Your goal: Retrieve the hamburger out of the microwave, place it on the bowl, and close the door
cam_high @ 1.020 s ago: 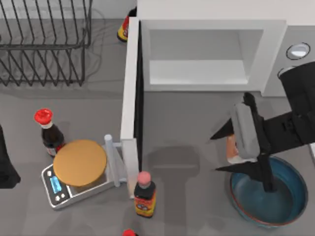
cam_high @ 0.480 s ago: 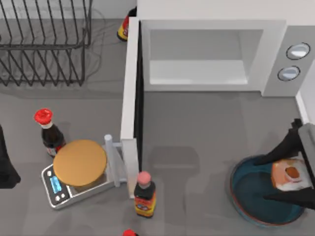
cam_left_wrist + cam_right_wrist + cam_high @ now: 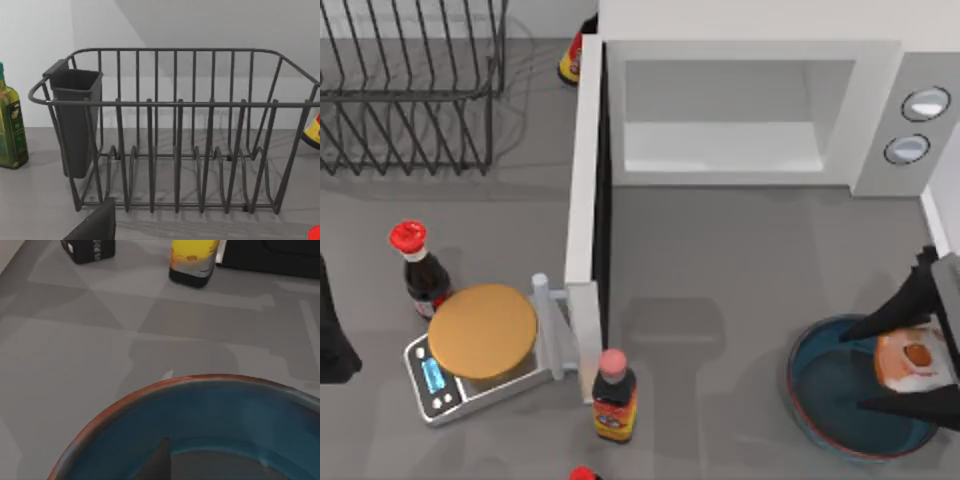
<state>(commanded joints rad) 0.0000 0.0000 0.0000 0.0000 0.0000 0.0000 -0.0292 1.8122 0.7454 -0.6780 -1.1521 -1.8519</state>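
Note:
The white microwave stands at the back with its grey cavity bare. Its door is swung wide open, edge-on toward the table's front. At the front right sits the dark blue bowl, whose reddish rim also curves through the right wrist view. My right gripper hovers over the bowl's right side, shut on the hamburger, a pale bun with an orange spot. My left arm is parked at the left edge; a dark finger pokes into its wrist view.
A wire dish rack fills the back left. A scale carrying a tan disc sits beside the door's handle. Sauce bottles flank it. A yellow bottle stands near the bowl. A green bottle stands by the rack.
The right gripper carried the hamburger from the bowl's left rim across to over the bowl's right side, then settled slightly lower. The left arm stayed still.

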